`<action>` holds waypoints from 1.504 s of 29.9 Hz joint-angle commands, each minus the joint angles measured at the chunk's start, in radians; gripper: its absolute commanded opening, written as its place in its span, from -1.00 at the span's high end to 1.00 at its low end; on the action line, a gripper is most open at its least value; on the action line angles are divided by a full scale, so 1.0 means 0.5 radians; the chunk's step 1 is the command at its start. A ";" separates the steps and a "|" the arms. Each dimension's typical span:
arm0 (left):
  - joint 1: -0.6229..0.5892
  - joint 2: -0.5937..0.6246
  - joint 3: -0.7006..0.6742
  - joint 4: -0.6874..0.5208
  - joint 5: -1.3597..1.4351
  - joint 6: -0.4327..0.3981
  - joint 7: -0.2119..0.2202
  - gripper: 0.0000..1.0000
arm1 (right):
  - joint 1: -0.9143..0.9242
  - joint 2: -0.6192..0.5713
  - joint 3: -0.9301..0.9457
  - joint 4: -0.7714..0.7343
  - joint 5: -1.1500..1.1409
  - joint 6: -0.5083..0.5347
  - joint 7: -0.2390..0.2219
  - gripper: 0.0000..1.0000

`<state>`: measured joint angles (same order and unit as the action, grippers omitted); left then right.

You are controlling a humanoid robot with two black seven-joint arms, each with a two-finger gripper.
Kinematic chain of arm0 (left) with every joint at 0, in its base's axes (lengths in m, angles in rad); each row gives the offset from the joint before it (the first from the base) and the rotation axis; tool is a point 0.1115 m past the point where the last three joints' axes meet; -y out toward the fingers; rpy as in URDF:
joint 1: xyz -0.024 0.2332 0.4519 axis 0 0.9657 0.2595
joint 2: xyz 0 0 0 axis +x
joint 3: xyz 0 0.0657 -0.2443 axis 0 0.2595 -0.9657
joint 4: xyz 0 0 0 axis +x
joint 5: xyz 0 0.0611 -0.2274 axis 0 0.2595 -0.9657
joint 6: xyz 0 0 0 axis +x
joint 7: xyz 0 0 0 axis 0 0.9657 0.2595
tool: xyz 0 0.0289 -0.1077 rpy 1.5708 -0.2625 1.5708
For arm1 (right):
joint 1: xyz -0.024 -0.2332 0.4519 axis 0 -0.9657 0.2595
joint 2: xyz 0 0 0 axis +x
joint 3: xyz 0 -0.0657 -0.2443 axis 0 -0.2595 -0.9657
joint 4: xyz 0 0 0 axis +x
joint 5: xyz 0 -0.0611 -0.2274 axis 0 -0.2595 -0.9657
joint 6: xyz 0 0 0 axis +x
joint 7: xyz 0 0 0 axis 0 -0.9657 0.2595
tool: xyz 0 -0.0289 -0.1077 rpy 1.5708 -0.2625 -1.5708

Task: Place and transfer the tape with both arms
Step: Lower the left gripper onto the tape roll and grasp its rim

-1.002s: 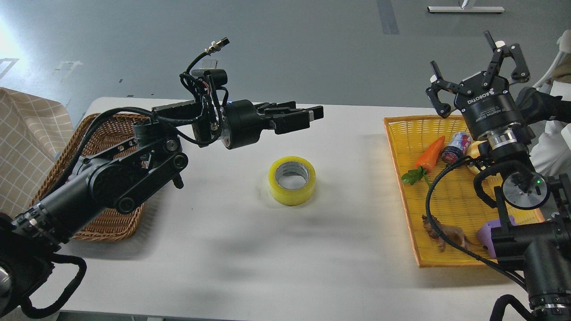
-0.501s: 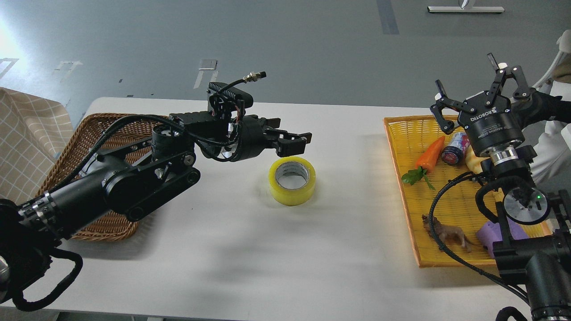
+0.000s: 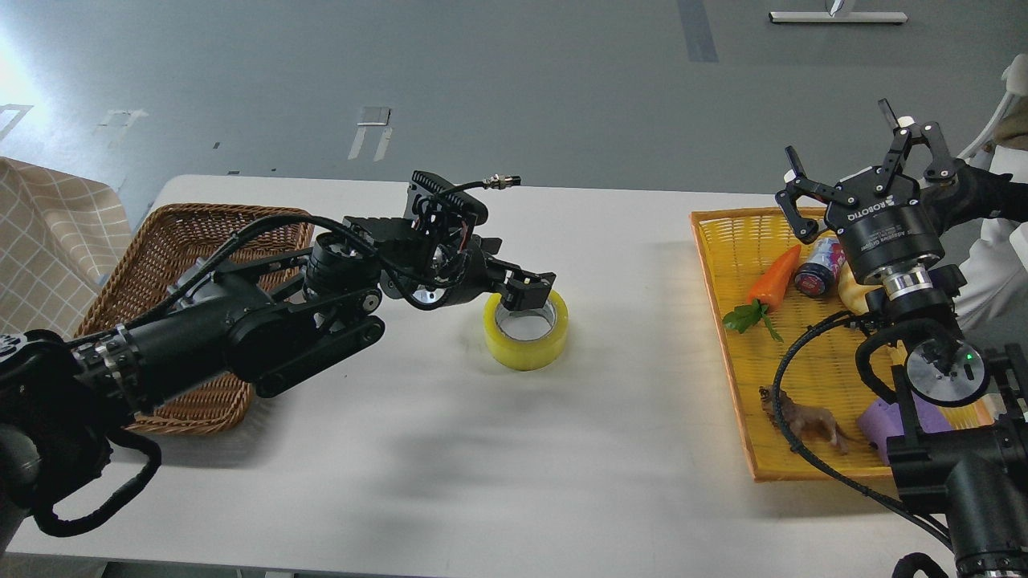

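Lowered and pushed fwd since the earlier frames, the left gripper [image 3: 520,291] now sits at the far rim of the tape [image 3: 526,324]; half a sec ago it hovered just above and left of the roll. Tape itself hasn't shifted: same spot mid-table [image 3: 450,449], lying flat, core hole up. Right gripper [image 3: 863,181] is unchanged vs half a sec ago, raised over the yellow tray [image 3: 727,265], fingers spread wide, holding nothing.

Meaning for the task, as I read it: left arm is at the pick stage, about to pinch the roll wall, one finger likely going inside the core, one outside. No lift yet, tape flat on the table.

Hard to make out, head view only: left fingertips are dark and overlap the roll's rim, so can't tell how far apart they are or whether they touch or clamp the tape. Wicker basket [image 3: 193,233] is partly hidden behind the left arm. Right arm covers part of the tray's contents; carrot toy [image 3: 775,277] shows clear. Nothing seen below table edge.
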<state>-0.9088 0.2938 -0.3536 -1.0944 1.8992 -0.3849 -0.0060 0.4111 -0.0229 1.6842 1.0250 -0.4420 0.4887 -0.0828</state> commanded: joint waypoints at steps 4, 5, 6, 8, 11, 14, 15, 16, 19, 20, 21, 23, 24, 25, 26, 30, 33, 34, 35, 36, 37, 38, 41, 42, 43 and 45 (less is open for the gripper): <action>0.023 -0.005 0.017 0.041 0.003 -0.003 0.027 -0.95 | 0.000 -0.003 -0.003 -0.001 -0.003 0.000 0.000 -0.95; 0.020 -0.005 0.038 0.056 0.003 0.000 0.027 -0.95 | 0.000 0.000 0.000 -0.004 -0.003 0.000 0.000 -0.95; 0.011 -0.005 0.102 0.081 0.000 0.000 0.027 -0.95 | 0.000 0.000 -0.003 -0.004 0.000 0.000 0.000 -0.95; 0.014 -0.029 0.173 0.093 -0.003 0.006 0.015 -0.90 | 0.000 0.000 -0.003 -0.007 0.000 0.000 0.000 -0.95; 0.014 -0.109 0.189 0.103 0.000 0.003 0.024 -0.90 | -0.006 0.000 -0.003 -0.007 0.000 0.000 0.000 -0.95; 0.014 -0.136 0.192 0.158 0.000 0.003 0.030 -0.90 | -0.015 0.000 -0.003 -0.007 0.000 0.000 0.000 -0.95; 0.017 -0.137 0.192 0.167 0.000 0.003 0.033 -0.90 | -0.015 0.000 -0.003 -0.004 0.000 0.000 0.000 -0.95; 0.017 -0.137 0.192 0.173 0.000 0.003 0.037 -0.90 | -0.027 0.000 -0.003 -0.001 0.000 0.000 0.000 -0.95; 0.017 -0.137 0.213 0.198 0.000 0.003 0.049 -0.90 | -0.043 0.000 -0.003 -0.001 0.000 0.000 0.000 -0.95; 0.017 -0.137 0.213 0.201 -0.003 0.003 0.049 -0.90 | -0.046 0.000 -0.003 -0.001 0.000 0.000 0.000 -0.95; 0.017 -0.137 0.213 0.204 -0.003 0.003 0.049 -0.90 | -0.046 0.000 -0.003 -0.001 0.000 0.000 0.000 -0.95; 0.017 -0.133 0.213 0.207 -0.003 0.006 0.049 -0.90 | -0.049 0.000 -0.003 -0.001 0.000 0.000 0.000 -0.95; 0.011 -0.133 0.213 0.207 -0.003 0.006 0.049 -0.90 | -0.049 0.000 -0.003 -0.004 0.000 0.000 0.000 -0.95; 0.007 -0.133 0.213 0.207 -0.003 0.003 0.049 -0.90 | -0.049 0.000 -0.003 -0.004 0.000 0.000 0.000 -0.95; 0.004 -0.130 0.213 0.207 -0.003 0.003 0.052 -0.90 | -0.049 0.000 -0.003 -0.004 0.000 0.000 0.000 -0.95; -0.005 -0.133 0.213 0.207 -0.003 0.006 0.058 -0.90 | -0.049 0.000 -0.003 -0.001 0.000 0.000 0.000 -0.95; 0.007 -0.137 0.213 0.207 -0.003 0.003 0.067 -0.90 | -0.052 0.000 -0.003 -0.001 0.000 0.000 0.000 -0.95; 0.007 -0.137 0.213 0.207 -0.003 0.003 0.067 -0.90 | -0.052 0.000 -0.003 -0.001 0.000 0.000 0.000 -0.95; 0.014 -0.137 0.213 0.207 -0.003 0.003 0.076 -0.88 | -0.055 0.000 -0.003 0.002 0.000 0.000 0.000 -0.95; 0.020 -0.137 0.219 0.213 0.000 0.003 0.076 -0.85 | -0.058 0.000 -0.003 0.002 0.000 0.000 0.000 -0.95; 0.020 -0.137 0.219 0.213 -0.003 0.003 0.076 -0.85 | -0.058 0.000 -0.003 0.005 0.003 0.000 0.000 -0.95; 0.023 -0.133 0.219 0.219 -0.003 0.006 0.076 -0.83 | -0.061 0.000 -0.003 0.009 0.003 0.000 0.000 -0.95; 0.023 -0.133 0.219 0.247 -0.003 0.006 0.080 -0.75 | -0.061 0.000 -0.003 0.009 0.003 0.000 0.000 -0.95; 0.020 -0.130 0.219 0.259 -0.003 0.006 0.080 -0.73 | -0.064 0.000 -0.003 0.009 0.003 0.000 0.000 -0.95; 0.020 -0.127 0.219 0.259 -0.003 0.009 0.080 -0.72 | -0.064 0.000 -0.003 0.009 0.000 0.000 0.000 -0.95; 0.020 -0.130 0.216 0.259 -0.003 0.009 0.089 -0.69 | -0.064 0.003 -0.003 0.009 0.000 0.000 0.000 -0.95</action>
<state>-0.8978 0.2286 -0.2440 -0.9675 1.8975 -0.3814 0.0347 0.3793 -0.0230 1.6828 1.0292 -0.4410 0.4887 -0.0828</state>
